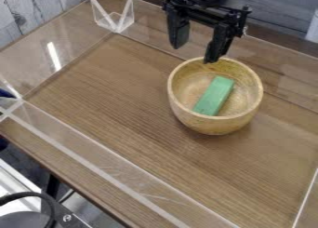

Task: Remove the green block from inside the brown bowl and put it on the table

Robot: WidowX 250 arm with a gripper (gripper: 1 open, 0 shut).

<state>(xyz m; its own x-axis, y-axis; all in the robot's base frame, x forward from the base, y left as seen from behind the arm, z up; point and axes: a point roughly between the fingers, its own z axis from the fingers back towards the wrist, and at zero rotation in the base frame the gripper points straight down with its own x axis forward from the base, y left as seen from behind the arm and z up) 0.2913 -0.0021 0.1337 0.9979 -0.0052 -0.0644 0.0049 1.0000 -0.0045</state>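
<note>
1. One black robot gripper (198, 42) is seen pointing down over the far side of a round light tan wooden bowl (187, 117), its two dark fingers spread wide with nothing held between them.

2. A small bright green rectangular block (215, 96) is shown lying inside the bowl, below the jaws and nearer the camera than them; it is rested on the pale, grainy inner surface and slanted, its upper end leaned toward the bowl's right inner wall.

3. No contact between the jaws and the green block can be seen; the right-hand fingertip (213, 55) is placed just above the bowl's far rim, while the left-hand finger is hung outside the bowl, up and to the left of that rim.

4. The bowl is set on a large brown wood-grain table (99, 101), which is spread out below and to the left of the jaws.

5. Low clear acrylic walls (74, 162) are seen bordering the tabletop, the nearest one well in front of the jaws along the lower edge.

6. A clear acrylic bracket (114, 15) is stood at the far left corner, level with the jaws and well off to their left.
</note>
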